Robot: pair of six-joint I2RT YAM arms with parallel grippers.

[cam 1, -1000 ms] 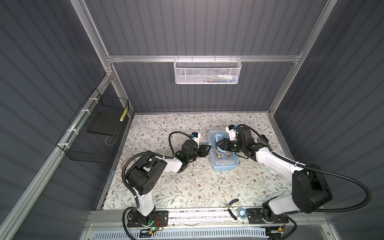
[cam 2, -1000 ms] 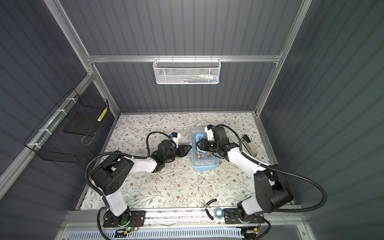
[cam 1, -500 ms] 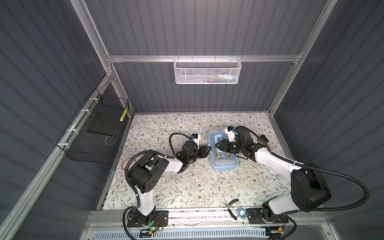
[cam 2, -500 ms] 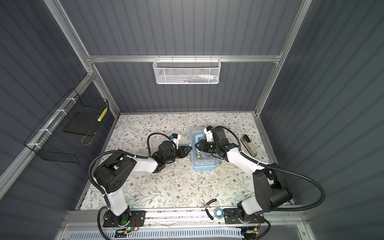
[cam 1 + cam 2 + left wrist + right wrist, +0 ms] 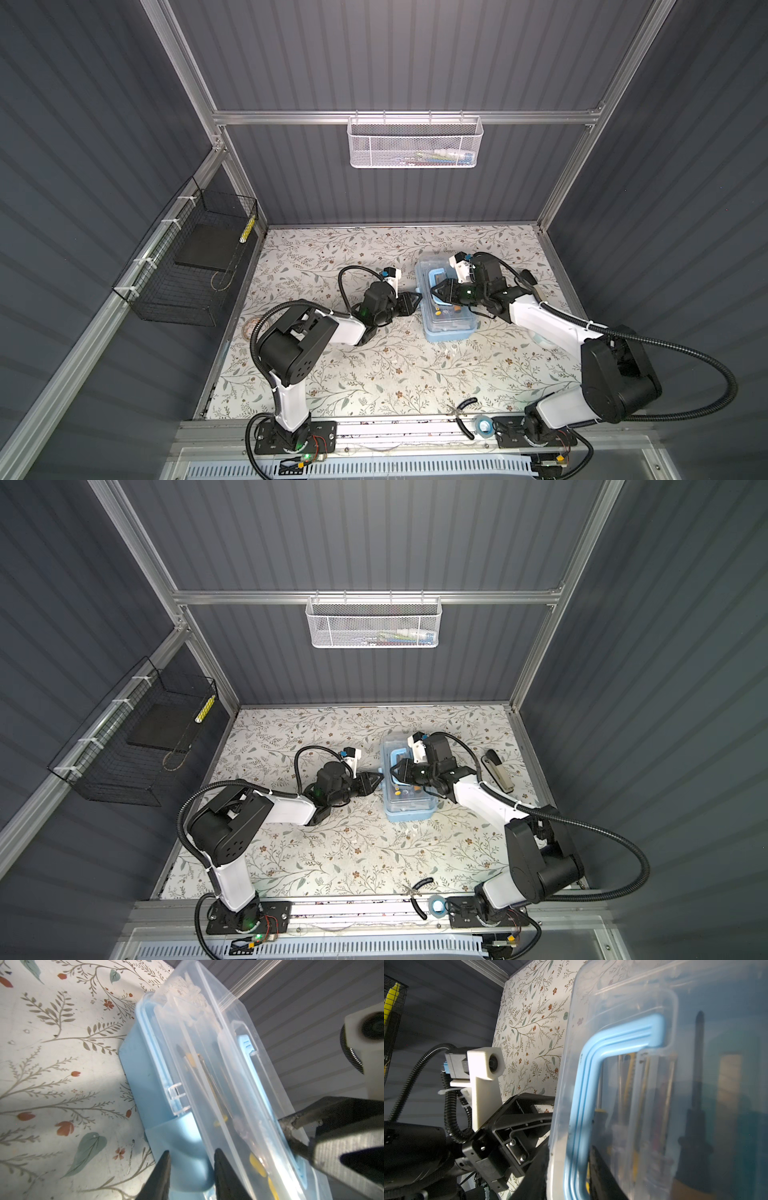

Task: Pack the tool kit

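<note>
- On the worktop [image 5: 374, 374], the tool kit [image 5: 449, 330] is pinched at its blue side by the left end effector [image 5: 191, 1153].
- The clear lid's blue handle is between the fingers of the right end effector [image 5: 434, 289].

Robot lab test cell, not a home or shop. The booth is closed in by dark grey ribbed wall panels [image 5: 415, 54] on an aluminium frame [image 5: 407, 117]. Two robot arms, left arm [image 5: 291, 353] and right arm [image 5: 615, 374], are bolted to a metal rail [image 5: 395, 430] along the near edge. There is bare wiring [image 5: 318, 442] at the left base, and a black ribbed cable hose [image 5: 706, 361] loops off the right arm. A camera [image 5: 488, 1064] sits on a wrist. Floral tabletop [image 5: 374, 374]. A white mesh basket [image 5: 395, 149] hangs on the far wall, and a black wire basket [image 5: 183, 282] is zip-tied to the left wall. Tool kit [image 5: 449, 328] mid-table.
</note>
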